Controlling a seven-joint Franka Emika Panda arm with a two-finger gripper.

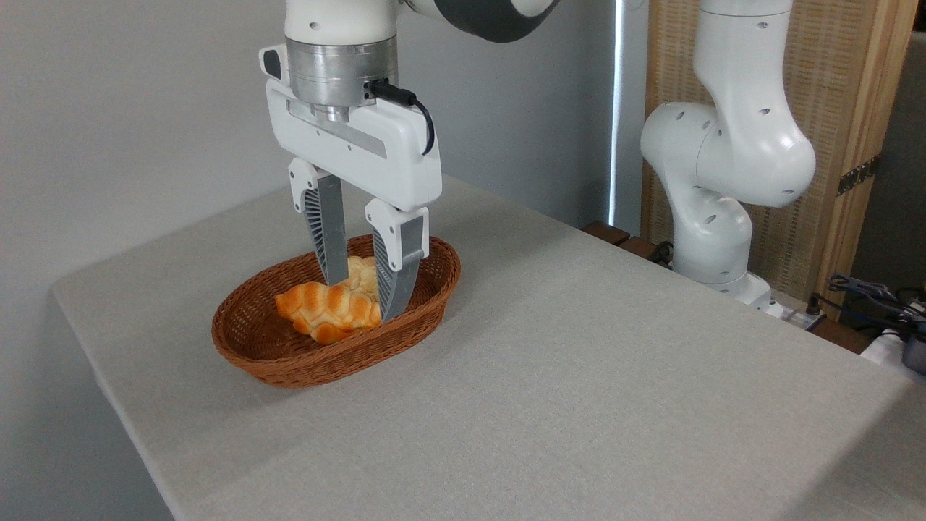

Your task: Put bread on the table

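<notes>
The bread [322, 310], a braided golden-orange loaf, lies in the oval brown wicker basket [289, 365] on the grey table [579, 376]. My gripper [360, 300] reaches straight down into the basket and stands open, its two fingers on either side of the loaf's right end. One finger is behind the loaf and the other is in front of it at the right. The loaf rests on the basket's floor. I cannot tell whether the fingers touch it.
A small pale bun [360, 271] sits in the basket just behind the loaf, partly hidden by my fingers. The arm's white base [712, 239] stands at the table's far right edge, with cables [868, 293] beyond it.
</notes>
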